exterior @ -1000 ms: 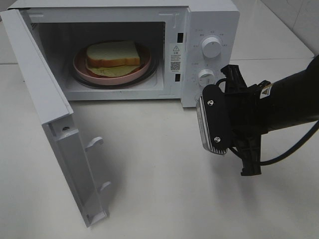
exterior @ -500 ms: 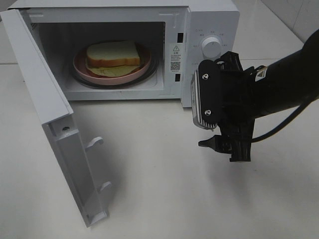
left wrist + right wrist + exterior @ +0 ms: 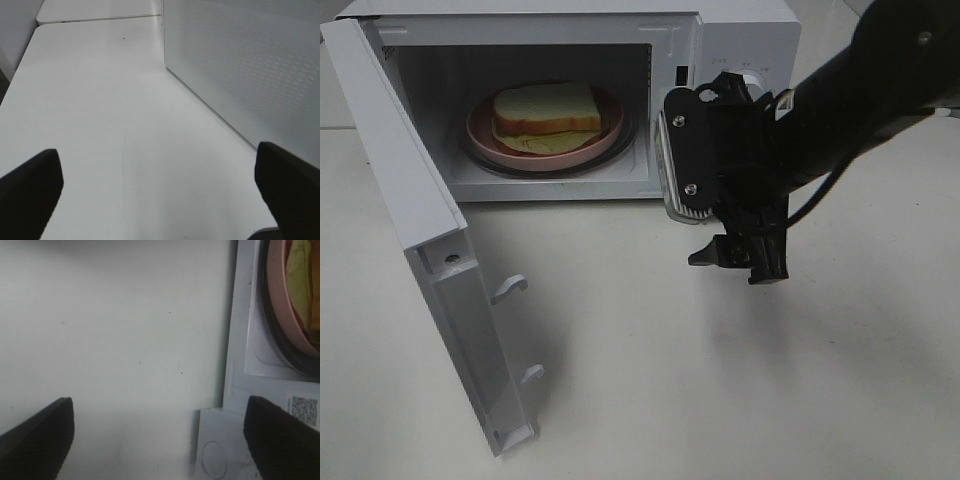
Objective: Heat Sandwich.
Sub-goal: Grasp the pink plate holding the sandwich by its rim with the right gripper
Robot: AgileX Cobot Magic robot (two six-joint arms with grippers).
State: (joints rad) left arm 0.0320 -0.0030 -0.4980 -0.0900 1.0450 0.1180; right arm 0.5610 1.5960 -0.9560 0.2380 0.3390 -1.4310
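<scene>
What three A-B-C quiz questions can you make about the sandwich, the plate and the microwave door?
1. Where is the sandwich? A on the plate inside the microwave; B on top of it; C under it.
2. What colour is the plate? A blue; B green; C pink.
3. How is the microwave's door? A shut; B swung open; C taken off.
Answers: 1 A, it lies on the plate in the cavity; 2 C, its rim shows pink; 3 B, it stands wide open.

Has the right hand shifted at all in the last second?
Yes. The right hand moved left and up against the microwave, from beside its lower knob to the edge of its open cavity.
</scene>
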